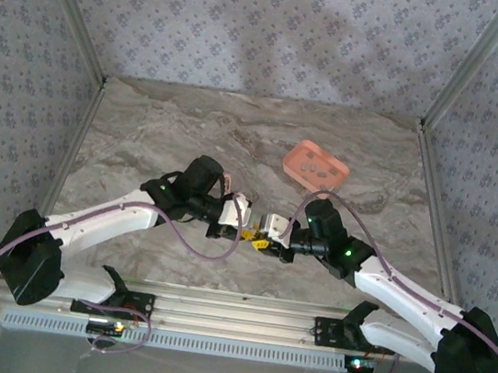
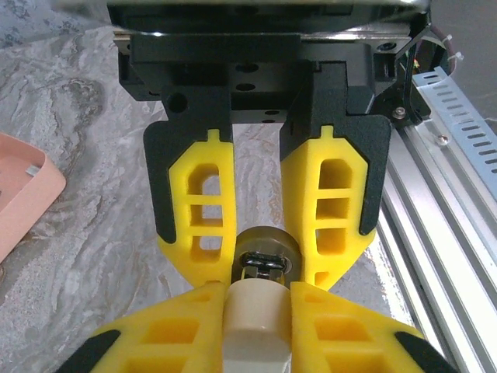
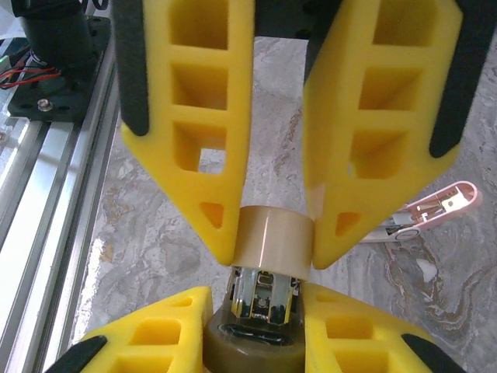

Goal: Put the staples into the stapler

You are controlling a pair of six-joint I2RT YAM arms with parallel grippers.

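Above the near middle of the counter [image 1: 192,132], the left gripper [image 2: 256,311] had its jaws clamped on the stapler's [image 2: 262,264] cream end. The right gripper [image 3: 252,330] had its jaws clamped on the brown end. The staples [image 1: 314,169] lay in the pink tray [image 1: 314,154], well beyond both.

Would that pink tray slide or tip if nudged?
The pink tray looks shallow and thin, so probably light; it would likely slide on the smooth table rather than tip. The loose staples inside might shift.
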